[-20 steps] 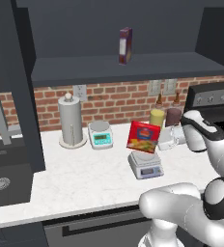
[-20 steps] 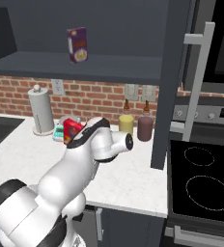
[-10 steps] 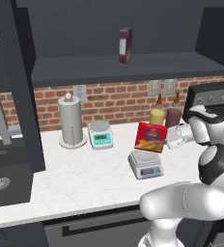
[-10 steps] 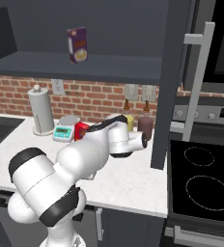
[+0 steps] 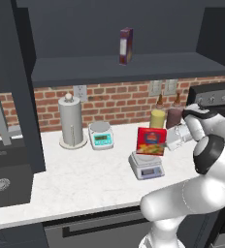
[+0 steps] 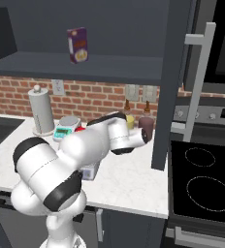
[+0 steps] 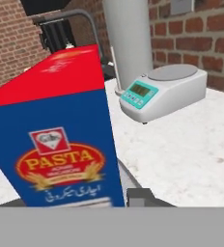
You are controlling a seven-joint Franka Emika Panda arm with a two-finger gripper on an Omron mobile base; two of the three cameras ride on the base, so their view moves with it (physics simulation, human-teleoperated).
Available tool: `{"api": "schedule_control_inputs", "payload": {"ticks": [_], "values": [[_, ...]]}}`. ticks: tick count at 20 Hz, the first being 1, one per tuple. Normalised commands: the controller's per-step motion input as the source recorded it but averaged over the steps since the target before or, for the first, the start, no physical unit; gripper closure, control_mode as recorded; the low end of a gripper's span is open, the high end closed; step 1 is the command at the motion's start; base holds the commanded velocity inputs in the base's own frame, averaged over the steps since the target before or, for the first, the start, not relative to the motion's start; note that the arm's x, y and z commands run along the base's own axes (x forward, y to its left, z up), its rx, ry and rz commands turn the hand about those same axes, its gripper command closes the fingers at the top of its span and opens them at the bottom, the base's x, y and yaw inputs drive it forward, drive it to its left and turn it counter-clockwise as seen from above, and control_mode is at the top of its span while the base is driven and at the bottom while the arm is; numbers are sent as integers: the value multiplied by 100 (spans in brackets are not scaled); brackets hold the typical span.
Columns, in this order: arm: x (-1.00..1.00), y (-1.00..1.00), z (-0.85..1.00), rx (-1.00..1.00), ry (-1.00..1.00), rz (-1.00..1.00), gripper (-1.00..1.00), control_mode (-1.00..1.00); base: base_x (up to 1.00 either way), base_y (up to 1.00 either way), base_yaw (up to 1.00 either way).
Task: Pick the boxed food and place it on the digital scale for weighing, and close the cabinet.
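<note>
Gripping the box of pasta [image 5: 151, 141] from its right edge, the fingers [image 5: 168, 141] are closed tight on it and hold it just above the small grey scale [image 5: 146, 166], tilted a little. Whether the bottom edge of the box touches the platform cannot be told. From the hand view the box [image 7: 56, 140] fills the left side close up, with a red top and a blue face with an oval logo.

One grey scale sits near the middle of the counter [image 5: 85, 181]. One teal-and-white scale [image 5: 101, 135] stands farther back and to the left, well apart from the grey one. One paper towel roll [image 5: 70, 120] stands upright just left of the teal scale. Two bottles stand at the far right against the brick wall: a yellow one [image 5: 157, 116] and a dark red one [image 5: 174, 115], side by side.

One narrow purple box [image 5: 125, 46] stands upright on the cabinet shelf [image 5: 109, 68] above. One cabinet door [image 6: 175, 82] with a long silver handle [image 6: 198, 77] stands open on the right.
</note>
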Motion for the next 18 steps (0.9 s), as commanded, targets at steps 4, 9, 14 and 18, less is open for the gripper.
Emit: {"api": "schedule_control_inputs", "payload": {"ticks": [4,9,14,18], "values": [[0,22,-27,-7,0,0,100,-100,0,0,0],[-18,28,-16,-2,0,0,100,-100,0,0,0],[-43,4,0,0,-3,2,100,-100,0,0,0],[-19,4,0,0,-6,0,100,-100,0,0,0]]}}
